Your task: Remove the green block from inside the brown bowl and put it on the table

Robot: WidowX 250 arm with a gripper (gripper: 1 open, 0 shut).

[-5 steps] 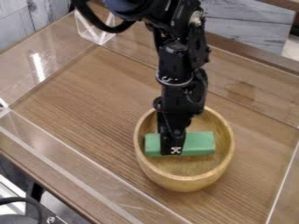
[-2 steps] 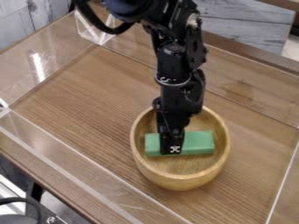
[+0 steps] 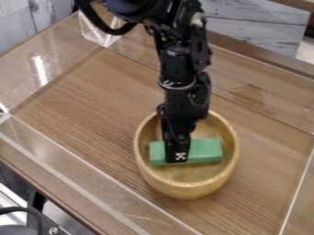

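A: What takes up most of the view?

B: The bench point(image 3: 86, 101), a brown wood-grain top with low clear walls point(image 3: 37, 64) round its edges. Light glares off the near wall and the left one.

A: And above it?

B: The black arm point(image 3: 172, 41) comes in from the top and drops almost straight down, ending over the lower right part of the bench.

A: What sits under it?

B: The bowl point(image 3: 185, 180), round, pale wood, thick rim, fairly deep inside. It stands on the bench near the front right, clear of the walls.

A: Where is the block?

B: The green block point(image 3: 207, 153) lies flat inside the bowl, lengthwise across the middle, reaching from the left side towards the right. It has not left the bowl.

A: And the hand?

B: The hand point(image 3: 179, 154) points straight down into the bowl, right on the left-middle part of the block. Its fingers are closed, pinched onto the block; the block shows green on both sides of them. A small white patch with dark marks shows at the hand's tip.

A: Is the block lifted?

B: I cannot tell whether it has cleared the bowl's floor.
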